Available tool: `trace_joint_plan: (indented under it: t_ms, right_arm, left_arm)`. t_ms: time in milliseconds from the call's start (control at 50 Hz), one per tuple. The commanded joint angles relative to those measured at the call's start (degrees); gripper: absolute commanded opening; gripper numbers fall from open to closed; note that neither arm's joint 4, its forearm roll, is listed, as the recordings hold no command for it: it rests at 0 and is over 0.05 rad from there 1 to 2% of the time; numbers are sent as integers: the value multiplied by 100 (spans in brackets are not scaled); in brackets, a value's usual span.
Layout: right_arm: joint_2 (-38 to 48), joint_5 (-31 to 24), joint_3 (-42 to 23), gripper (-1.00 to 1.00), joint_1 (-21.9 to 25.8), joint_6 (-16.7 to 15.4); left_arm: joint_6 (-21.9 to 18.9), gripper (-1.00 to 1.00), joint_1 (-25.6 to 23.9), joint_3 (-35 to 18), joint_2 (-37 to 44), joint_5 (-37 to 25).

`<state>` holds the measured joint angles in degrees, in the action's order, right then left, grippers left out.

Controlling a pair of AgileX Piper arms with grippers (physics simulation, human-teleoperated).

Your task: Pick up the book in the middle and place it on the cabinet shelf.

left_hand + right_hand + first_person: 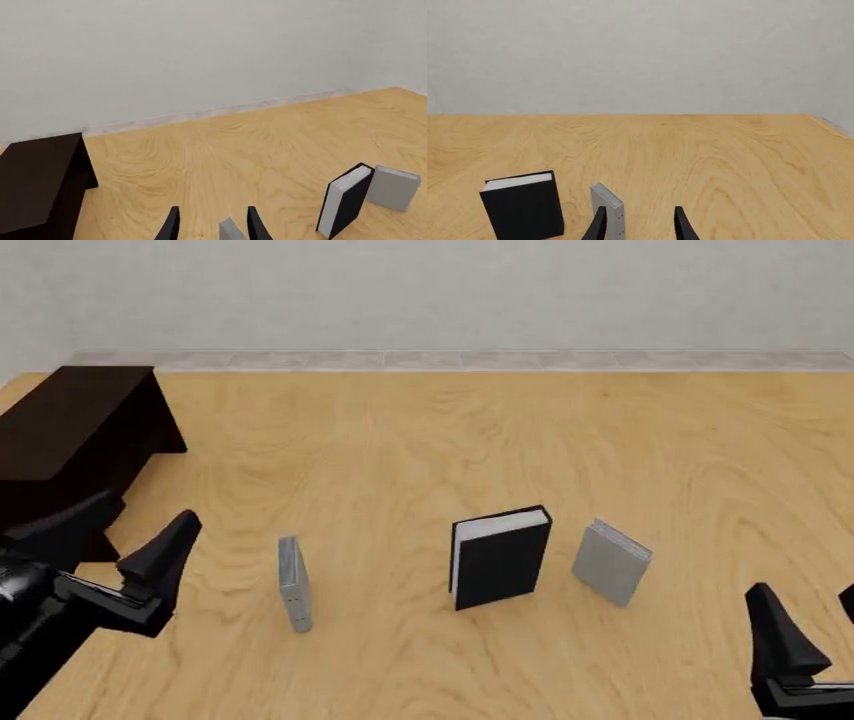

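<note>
**Approach not yet begun: the book stood untouched**

We saw the cabinet shelf (74, 430) at the upper left of the front view, on the surface (441, 440). The book (501, 557) stood upright at centre, between the thin grey book (292, 583) and the small light-grey book (611, 562). Our left gripper (127, 540) and right gripper (807, 625) both hung with jaws spread, holding nothing. Next, we judged, one arm had to close on the book.

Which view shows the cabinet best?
The front view: the cabinet shows its flat top and side panel at the far left. The left wrist view catches only one cropped end. The right wrist view misses it.
</note>
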<state>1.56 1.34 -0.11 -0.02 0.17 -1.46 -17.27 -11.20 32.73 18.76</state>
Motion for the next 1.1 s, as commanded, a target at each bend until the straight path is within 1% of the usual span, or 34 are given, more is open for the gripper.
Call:
trace_joint_plan:
  t_ms: [20,60,100,120,140,180,240,260,320,420,560,680,760,1000,1100]
  right_arm:
    - [70,75,4,100,0,-7]
    - [70,73,4,100,-1,2]
    - [71,74,4,100,-1,4]
    - [64,68,3,100,0,-1]
    - [64,68,3,100,0,-1]
    - [49,52,2,100,1,-7]
    - [60,65,4,100,-1,1]
    - [63,68,5,100,-1,3]
    - [46,52,5,100,0,-6]
    - [58,64,6,100,-1,1]
    - [27,34,6,100,0,0]
    - [31,39,7,100,0,-6]
    - [14,20,6,100,0,0]
    - [20,28,8,100,2,-5]
    - [14,21,8,100,1,-1]
  left_arm:
    - [-49,100,-539,-538,955,386]
    - [-87,100,-659,-624,1212,468]
    - [-88,100,-741,-640,1249,514]
    - [-97,100,-854,-730,1464,576]
    - [-97,100,-854,-730,1469,580]
    - [-222,100,-973,-764,1528,654]
    - [-246,100,-1083,-862,1669,711]
    - [-345,100,-1149,-891,1739,779]
    - [-400,100,-1184,-1012,1977,877]
    - [-389,100,-1253,-1166,2261,934]
    - [-500,100,-1654,-1292,2686,1057]
    - [-469,100,-1750,-1477,2881,1068]
    - [-471,100,-1898,-1585,3011,1068]
    - [-458,100,-2172,-1773,3401,1165]
    - [-483,100,-2295,-1784,3604,1320]
